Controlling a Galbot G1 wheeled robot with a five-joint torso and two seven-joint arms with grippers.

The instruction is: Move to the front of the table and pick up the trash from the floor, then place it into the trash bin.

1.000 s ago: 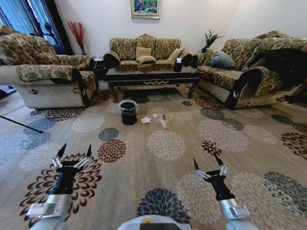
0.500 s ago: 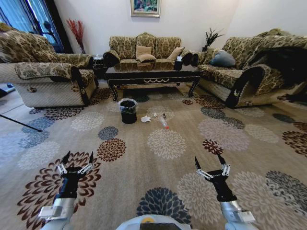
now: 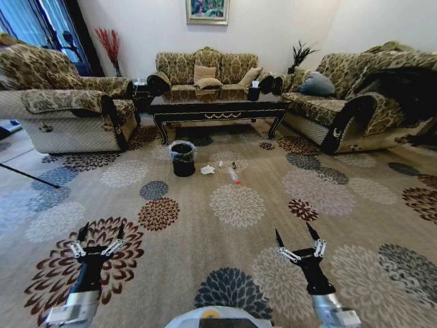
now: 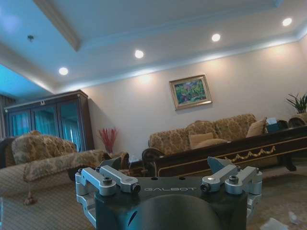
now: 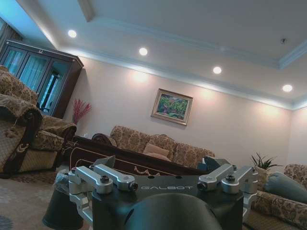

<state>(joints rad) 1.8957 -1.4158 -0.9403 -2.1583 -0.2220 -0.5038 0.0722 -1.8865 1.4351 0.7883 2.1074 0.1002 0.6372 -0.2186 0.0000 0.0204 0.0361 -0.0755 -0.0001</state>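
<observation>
Both end effectors, left (image 3: 96,239) and right (image 3: 298,242), hang open and empty at lower frame. The trash (image 3: 207,170) lies upper centre on the floor (image 3: 239,266), beside the trash bin (image 3: 182,159) before the table (image 3: 217,108). Advisable: drive straight in, stop short of the litter.

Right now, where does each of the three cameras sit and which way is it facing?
Head view: high on the robot, looking forward and down across the floor to the trash bin, the trash and the table; the left tool and right tool show low in front, both open.
Left wrist view: low behind the left tool, tilted up toward table, sofa and ceiling.
Right wrist view: low behind the right tool, tilted up, trash bin close.
Shared: all three see the table and the framed picture.
</observation>
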